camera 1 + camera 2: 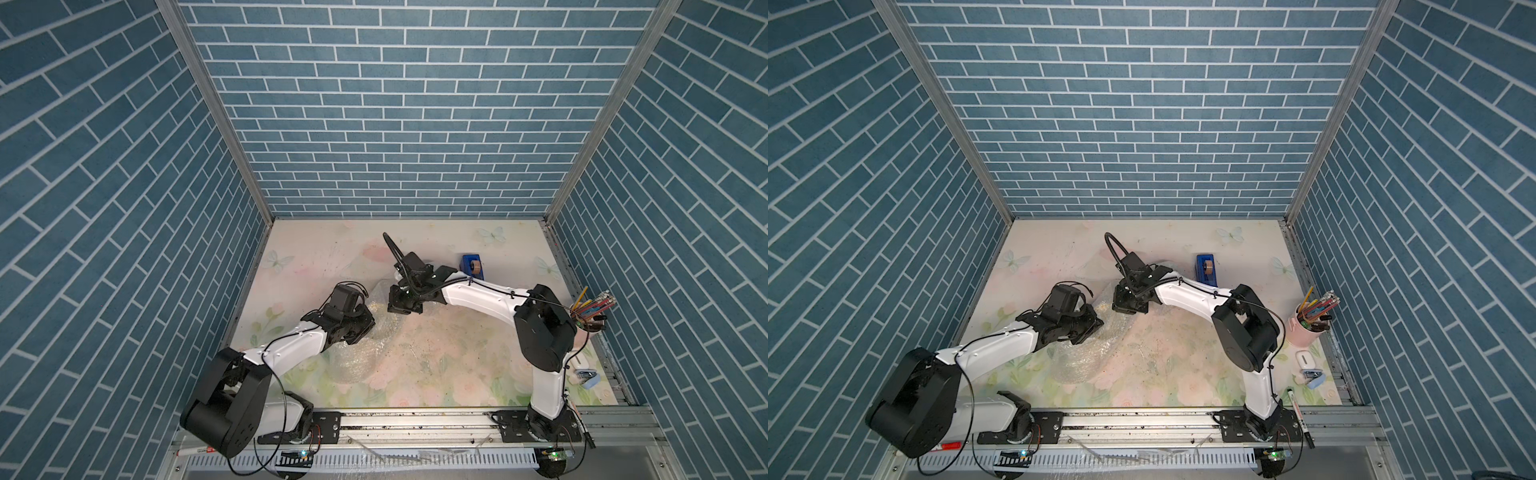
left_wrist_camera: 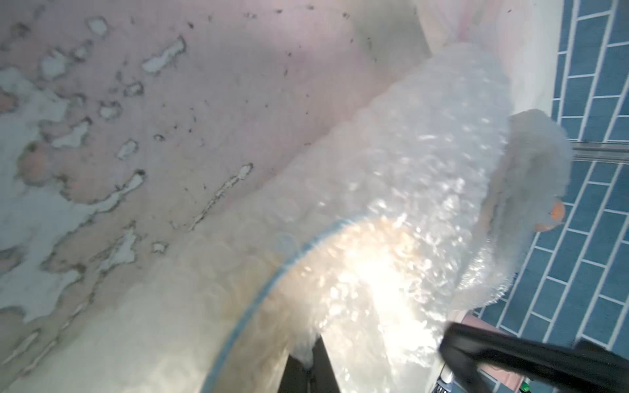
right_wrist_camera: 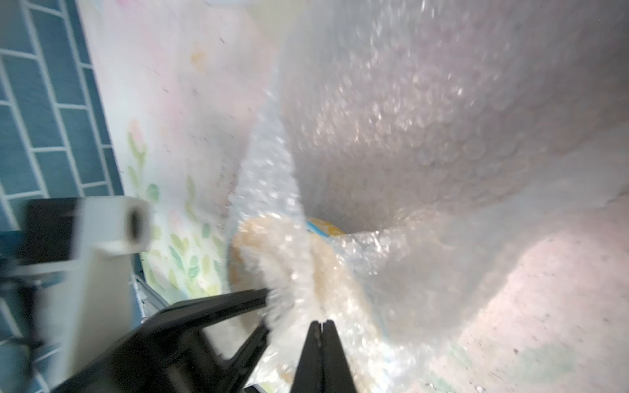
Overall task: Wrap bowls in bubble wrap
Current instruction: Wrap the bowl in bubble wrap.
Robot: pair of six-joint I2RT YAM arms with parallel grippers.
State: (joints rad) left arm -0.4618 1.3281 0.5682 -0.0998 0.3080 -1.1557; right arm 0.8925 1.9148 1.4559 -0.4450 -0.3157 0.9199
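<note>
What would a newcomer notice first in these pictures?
At the middle of the table, the left hand and the right hand meet, both shut on the shiny, crumpled bubble wrap. Blue brick walls enclose the whole scene. A blue tape dispenser stands at the far side.

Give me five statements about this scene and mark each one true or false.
1. The right gripper is shut on the bubble wrap. True.
2. The tape dispenser is red. False: it is blue.
3. The yellow-and-blue bowl stands bare, clear of the wrap. False: it peeks out from inside the wrap.
4. The pencil cup stands on the right arm's side. True.
5. The left gripper holds the tape dispenser. False: it is shut on the bubble wrap.
</note>
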